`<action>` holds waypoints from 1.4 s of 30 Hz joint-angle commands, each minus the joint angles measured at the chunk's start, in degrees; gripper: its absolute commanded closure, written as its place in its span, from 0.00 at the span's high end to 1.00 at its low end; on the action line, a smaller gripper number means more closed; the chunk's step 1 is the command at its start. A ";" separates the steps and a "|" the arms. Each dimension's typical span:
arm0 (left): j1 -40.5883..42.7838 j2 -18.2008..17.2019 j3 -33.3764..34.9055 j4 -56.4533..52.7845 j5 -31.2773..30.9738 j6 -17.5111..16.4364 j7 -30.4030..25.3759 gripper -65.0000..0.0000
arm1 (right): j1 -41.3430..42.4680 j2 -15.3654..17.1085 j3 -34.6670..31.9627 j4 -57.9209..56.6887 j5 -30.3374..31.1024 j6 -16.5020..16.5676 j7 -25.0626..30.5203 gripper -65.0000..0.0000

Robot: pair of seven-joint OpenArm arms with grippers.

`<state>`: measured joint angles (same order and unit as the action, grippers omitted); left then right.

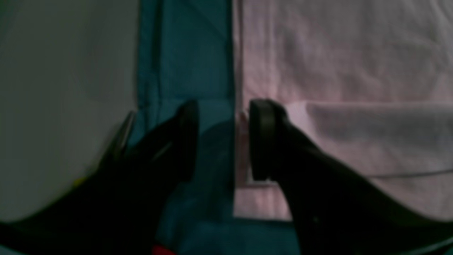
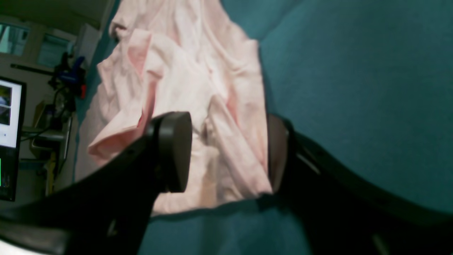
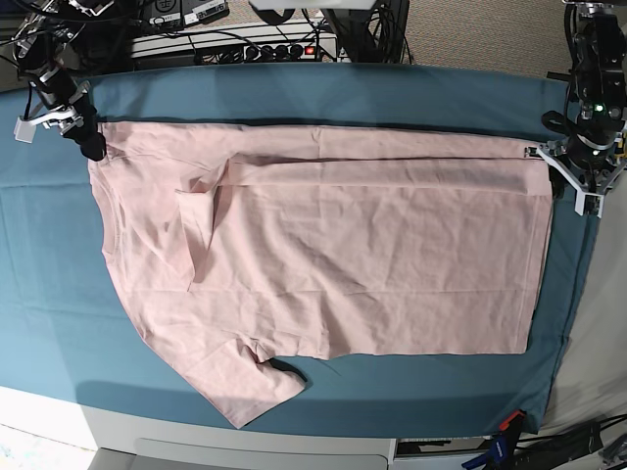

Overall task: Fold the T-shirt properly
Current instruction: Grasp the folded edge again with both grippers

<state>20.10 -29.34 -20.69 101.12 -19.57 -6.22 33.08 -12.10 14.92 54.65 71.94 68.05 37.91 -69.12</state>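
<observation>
Both grippers, left point(image 1: 221, 141) and right point(image 2: 226, 152), gape astride T-shirt point(image 3: 343, 255) edges.

I held both arms at opposite far corners of the work surface. The left black two-finger gripper point(image 1: 221, 141) sat at the base view's right edge point(image 3: 578, 162), jaws parted, one black rounded pad point(image 1: 262, 140) on fabric, the other beside it. The right black two-finger gripper point(image 2: 230, 152) sat at that view's left edge point(image 3: 78, 132), jaws spread wide and straddling bunched cloth.
</observation>
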 commanded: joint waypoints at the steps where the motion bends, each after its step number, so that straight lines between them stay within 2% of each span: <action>1: -0.44 -0.98 -0.48 0.72 0.04 0.15 -0.98 0.38 | -0.31 0.70 0.04 0.33 -0.83 0.04 -1.84 0.51; 3: -0.42 -0.98 -0.48 0.72 0.07 0.15 -0.92 0.38 | -0.28 0.96 0.04 0.33 -0.33 0.02 -1.84 0.51; 4: -0.42 -0.98 -0.48 0.72 0.04 0.13 -0.81 0.38 | -0.26 1.14 0.04 0.33 -0.26 0.02 -1.84 0.47; 5: -0.44 -0.98 -0.48 0.72 0.04 0.13 -0.48 0.38 | -0.28 1.29 0.04 0.33 -0.26 0.02 -1.86 0.38; 8: -0.44 -1.03 -0.48 0.72 -0.72 0.13 1.11 0.38 | -0.26 1.44 0.07 0.33 -0.35 0.00 -2.08 0.03; 9: -0.44 -1.16 -0.48 0.72 -1.46 0.13 2.14 0.38 | -0.26 1.49 0.07 0.33 -0.33 0.00 -2.05 0.00; 12: -1.03 -2.95 -0.50 0.17 -5.11 -2.08 6.25 0.38 | -0.24 1.44 0.04 0.33 -0.31 0.02 -1.97 0.00; 15: -3.48 -6.56 -0.50 -1.42 -10.12 -3.37 12.04 0.38 | -0.26 1.46 0.04 0.33 -0.31 0.02 -1.77 0.00; 21: -8.41 -11.78 -4.61 -3.85 -18.78 -4.26 16.22 0.38 | -0.26 1.46 0.04 0.33 -0.11 0.02 -1.70 0.00; 23: -9.25 -12.96 -5.11 -7.48 -22.53 -5.73 18.10 0.38 | -0.26 1.46 0.04 0.33 -0.11 0.02 -1.68 0.00; 26: -11.63 -13.55 -5.11 -16.35 -30.45 -8.37 22.32 0.38 | -0.24 1.44 0.04 0.33 -0.11 0.02 -1.55 0.00; 32: -17.57 -14.23 -5.11 -34.99 -47.67 -16.46 29.46 0.38 | -0.26 1.46 0.04 0.33 -0.13 0.04 -1.60 0.00; 36: -19.15 -14.64 -5.11 -40.72 -52.63 -18.62 32.50 0.38 | -0.26 1.44 0.04 0.33 -0.11 0.04 -1.60 0.00; 42: -17.97 -14.62 -5.11 -41.40 -57.68 -20.72 36.04 0.38 | -0.26 1.44 0.04 0.33 -0.13 0.02 -1.60 0.00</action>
<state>2.52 -42.24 -25.32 59.18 -76.40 -26.65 68.82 -12.25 15.35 54.52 71.90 67.51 38.17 -70.74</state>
